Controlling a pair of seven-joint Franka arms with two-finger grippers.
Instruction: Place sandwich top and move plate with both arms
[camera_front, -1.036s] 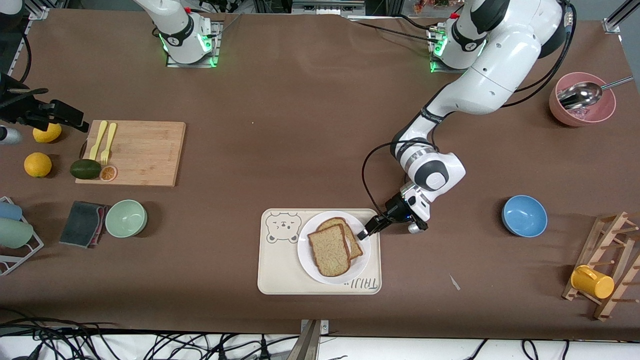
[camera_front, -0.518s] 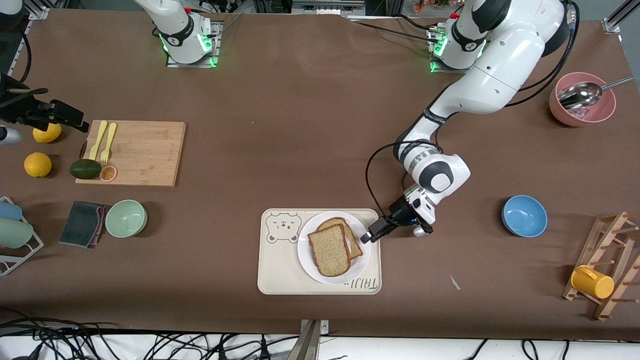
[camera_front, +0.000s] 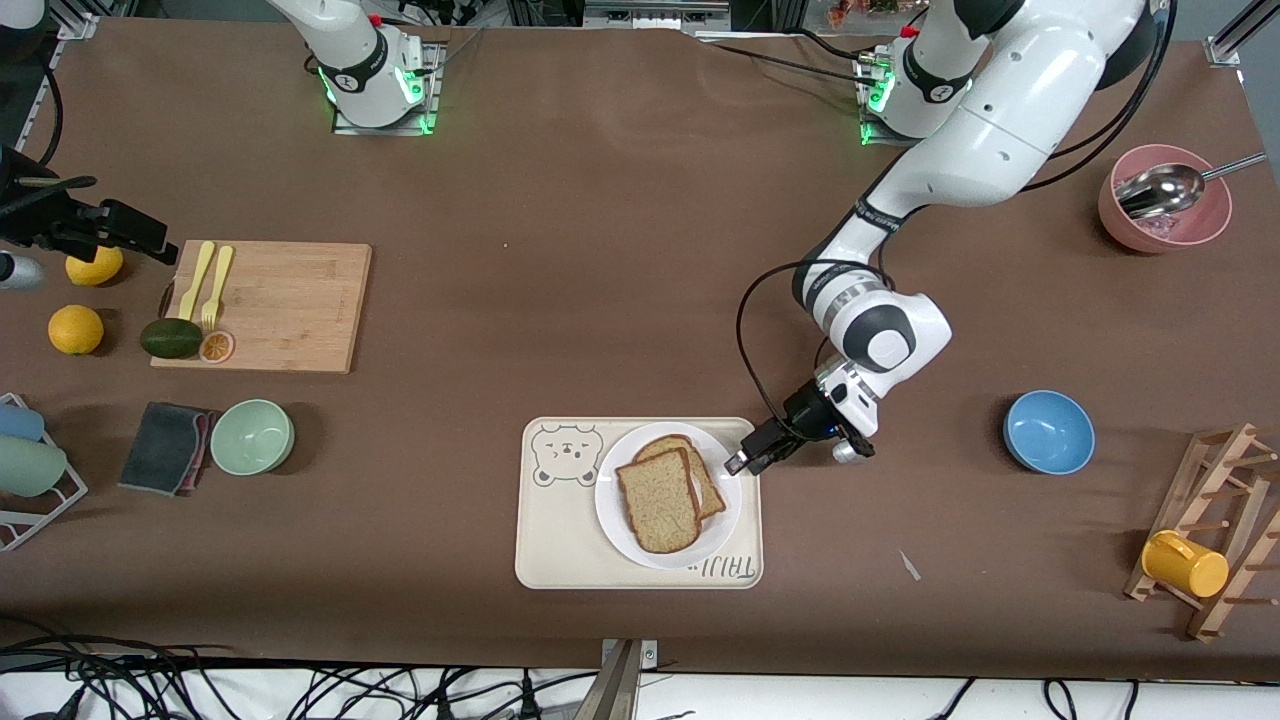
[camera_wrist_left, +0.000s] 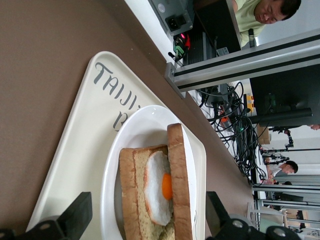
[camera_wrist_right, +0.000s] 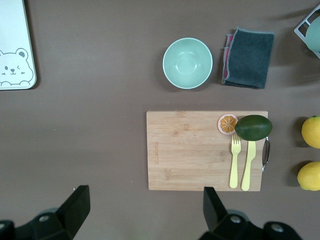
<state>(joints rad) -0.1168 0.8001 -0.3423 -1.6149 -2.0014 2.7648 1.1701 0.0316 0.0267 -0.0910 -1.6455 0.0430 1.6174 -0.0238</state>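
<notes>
- The sandwich top (camera_front: 657, 499) lies on the plate (camera_front: 612, 505), leaning over the egg slice (camera_front: 708, 478), which pokes out at the top slice's 1 o'clock; the plate sits on the bear tray (camera_front: 551, 545), in the tray's right-hand part.
- From the left wrist view the sandwich top (camera_wrist_left: 178, 180) is propped at an angle against the egg slice (camera_wrist_left: 159, 187), not flat on it, so I judge the placing step done or nearly so, with the carry of the plate not begun.
- The left gripper (camera_front: 741, 462) hangs over the tray's edge at the plate's 2 o'clock, clear of the bread, its fingers spread wide and holding nothing; the left wrist view shows both fingers (camera_wrist_left: 75, 216) apart with the plate (camera_wrist_left: 131, 135) between them.
- Next move, as I read it: the left gripper must rise and move away from the plate, without nudging the tilted slice.
- The right gripper (camera_wrist_right: 142, 210) is also spread wide and empty, waiting high over the cutting board (camera_front: 280, 305) toward the right arm's end; it must travel to the plate's 9 o'clock rim.
</notes>
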